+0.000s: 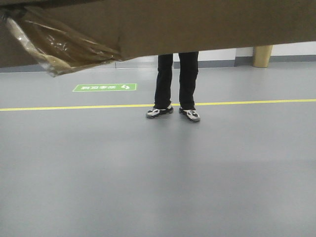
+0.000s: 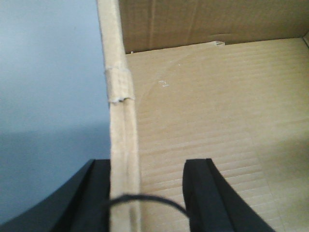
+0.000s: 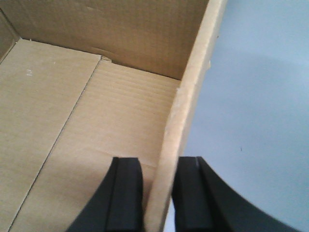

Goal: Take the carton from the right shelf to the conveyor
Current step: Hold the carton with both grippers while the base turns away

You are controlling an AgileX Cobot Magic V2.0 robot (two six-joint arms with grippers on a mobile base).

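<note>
— Where is the carton [image 1: 207, 22]?

— Up off the grey floor [image 1: 148, 177]. Its brown underside spans the top of the front view, and the crinkled tape strip [image 1: 59, 47] hangs from its left corner.

— What has hold of it?

— The right gripper [image 3: 158, 193] is pinched on one side wall, with one black finger inside the box, the other outside, and both tight against the cardboard.

— And the other claw?

— The left gripper [image 2: 147, 193] straddles the opposite wall. Its outer finger lies against the wall. The inner finger stands clear of it, and bare cardboard shows between them, so that claw is part open. A thin black cable crosses between its fingers.

— What is beyond the box?

— A person [image 1: 176, 81] in dark trousers and pale trainers stands on a yellow line [image 1: 74, 107], near a green floor sign [image 1: 104, 87].
</note>
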